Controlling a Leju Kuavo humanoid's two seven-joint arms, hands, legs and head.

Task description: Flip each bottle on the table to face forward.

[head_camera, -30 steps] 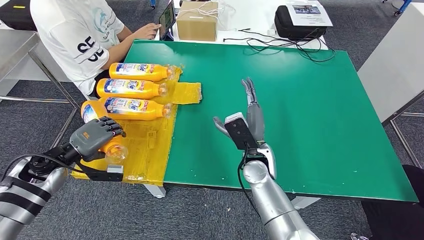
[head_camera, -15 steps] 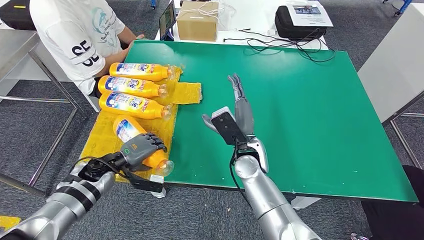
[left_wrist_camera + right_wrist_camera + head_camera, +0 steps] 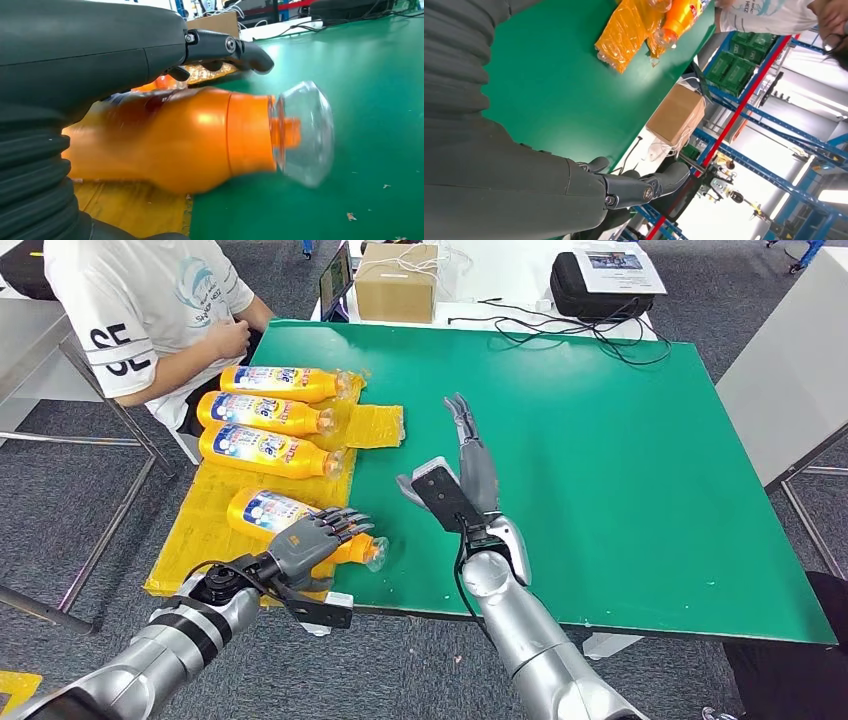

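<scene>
1. A person [image 3: 150, 310] sits at the table's far left corner; the shirt reads "SE".
2. Three bottles [image 3: 262, 415] lie side by side on yellow film [image 3: 215, 520], caps toward the green table [image 3: 620, 470]. Their blue-and-white labels face up; the writing is too small to read.
3. The left hand [image 3: 310, 540] lies over the fourth bottle [image 3: 270, 515], fingers spread across its body and not visibly closed round it. That bottle lies on its side at the film's edge, its clear cap [image 3: 300, 132] over the green.
4. Risk: under such a loose hold the round bottle could roll off the near edge.
5. The right hand [image 3: 465, 465] hovers mid-table, fingers straight and together, holding nothing.
</scene>
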